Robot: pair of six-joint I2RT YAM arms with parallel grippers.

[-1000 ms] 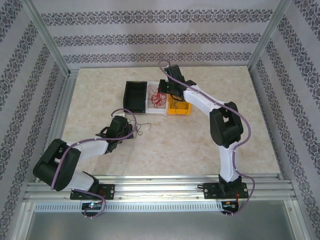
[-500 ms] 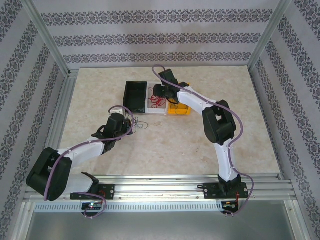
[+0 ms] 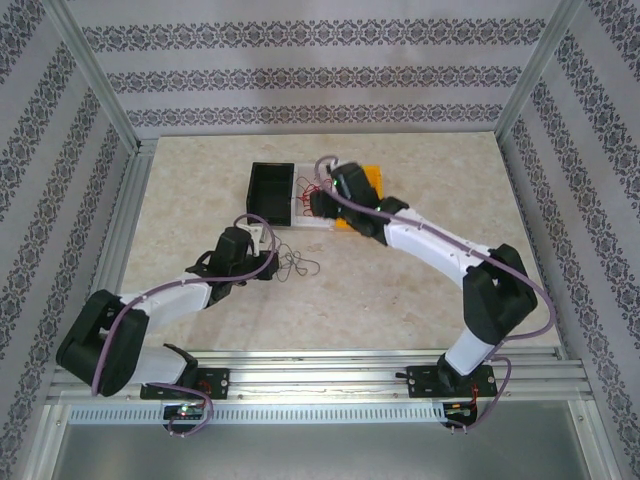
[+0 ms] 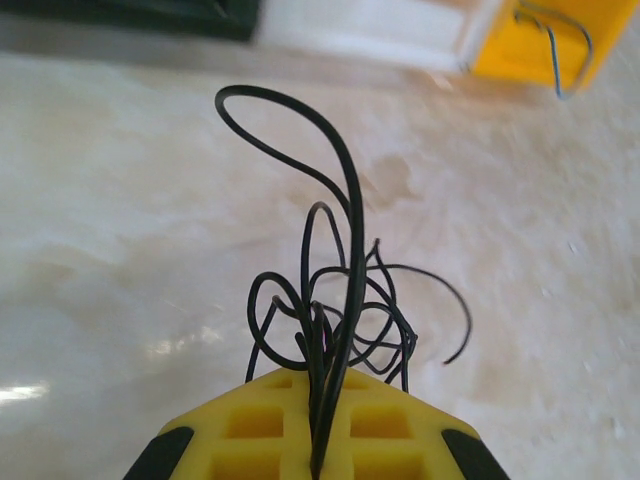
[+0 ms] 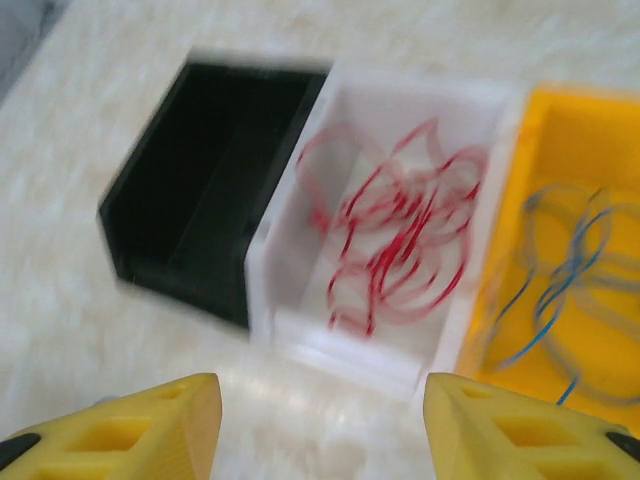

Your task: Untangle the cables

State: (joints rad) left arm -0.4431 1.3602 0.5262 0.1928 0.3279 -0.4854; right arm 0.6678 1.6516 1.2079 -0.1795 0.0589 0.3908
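A tangle of black cables (image 4: 340,320) rises from between my left gripper's (image 4: 320,450) yellow fingers, which are shut on several strands. From above, that gripper (image 3: 266,262) sits left of centre, the black cables (image 3: 298,266) trailing onto the table to its right. My right gripper (image 5: 320,420) is open with nothing between its fingers, hovering just in front of the bins. Red cables (image 5: 400,240) lie curled in the white bin (image 5: 300,330). Blue-green cables (image 5: 570,290) lie in the yellow bin (image 5: 520,200). From above, the right gripper (image 3: 320,204) is at the white bin's (image 3: 302,218) near right side.
A black bin (image 5: 200,180) stands left of the white one, with no cables seen in it. The three bins form a row at the table's back centre: the black bin (image 3: 270,192), the white bin, and the yellow bin (image 3: 368,178). Aluminium frame rails run along the table's sides.
My right gripper has opened and drawn back toward me from over the bins, its arm stretching lower. The left gripper shifted slightly right, still holding the black cables.
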